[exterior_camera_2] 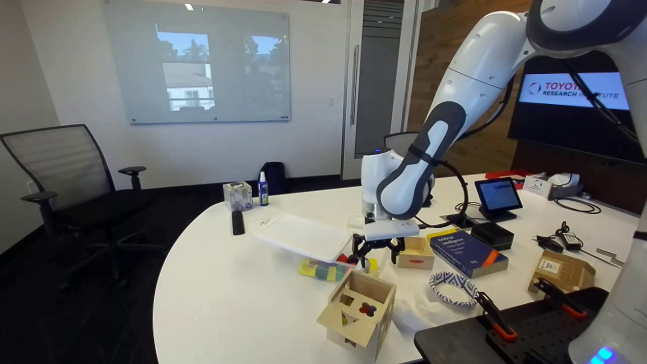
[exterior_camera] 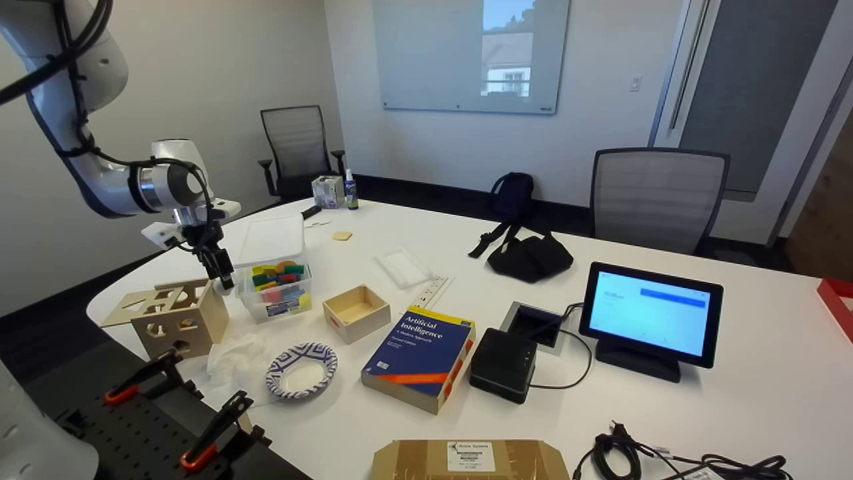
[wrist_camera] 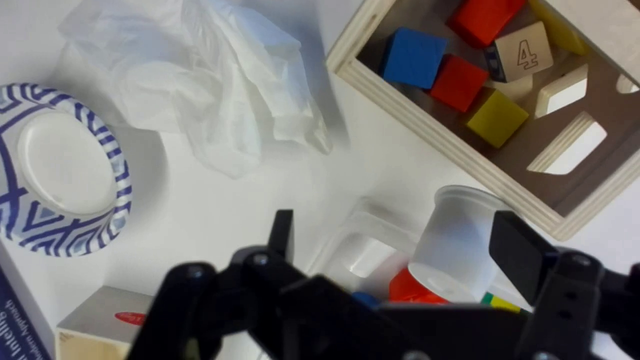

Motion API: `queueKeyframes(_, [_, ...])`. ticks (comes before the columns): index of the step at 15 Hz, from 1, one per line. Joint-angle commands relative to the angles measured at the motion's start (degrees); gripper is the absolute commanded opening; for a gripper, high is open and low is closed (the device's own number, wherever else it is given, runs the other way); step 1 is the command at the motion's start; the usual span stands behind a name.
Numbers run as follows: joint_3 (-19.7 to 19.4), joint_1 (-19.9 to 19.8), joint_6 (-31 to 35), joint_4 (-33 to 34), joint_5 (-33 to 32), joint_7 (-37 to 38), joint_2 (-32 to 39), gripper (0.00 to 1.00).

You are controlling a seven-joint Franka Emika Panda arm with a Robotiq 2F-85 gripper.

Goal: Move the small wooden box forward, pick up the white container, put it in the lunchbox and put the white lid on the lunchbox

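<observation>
The claw (wrist_camera: 397,237) stands wide apart with nothing clamped, and the white container (wrist_camera: 450,245) shows between its fingers (wrist_camera: 520,252) in the wrist view, well off-centre, looking tipped, hard by the wooden cube (wrist_camera: 450,143) and overlapping a red block (wrist_camera: 412,290). That offset is the trouble: in closing, the nearer finger would likely shove the container before the farther one met it, and it could slip sideways. A lower reach might also knock the wooden cube. What the container rests on is hidden, so I cannot judge its steadiness.
</observation>
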Motion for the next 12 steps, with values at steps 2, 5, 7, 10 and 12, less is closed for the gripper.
queueKeyframes(2, [-1.9, 3.1, 1.0, 2.2, -3.6, 3.7, 2.0, 1.0])
queueKeyframes(5, [-2.1, 3.1, 1.8, 3.6, -3.6, 2.8, 3.7, 1.0])
queueKeyframes(7, [-3.0, 4.1, 2.1, 4.6, -4.5, 3.3, 4.3, 1.0])
queueKeyframes(10, [-3.8, 5.2, 1.4, 6.4, -5.7, 3.4, 5.1, 1.0])
queueKeyframes(12, [-4.0, 5.3, 1.4, 7.6, -5.5, 2.8, 5.8, 1.0])
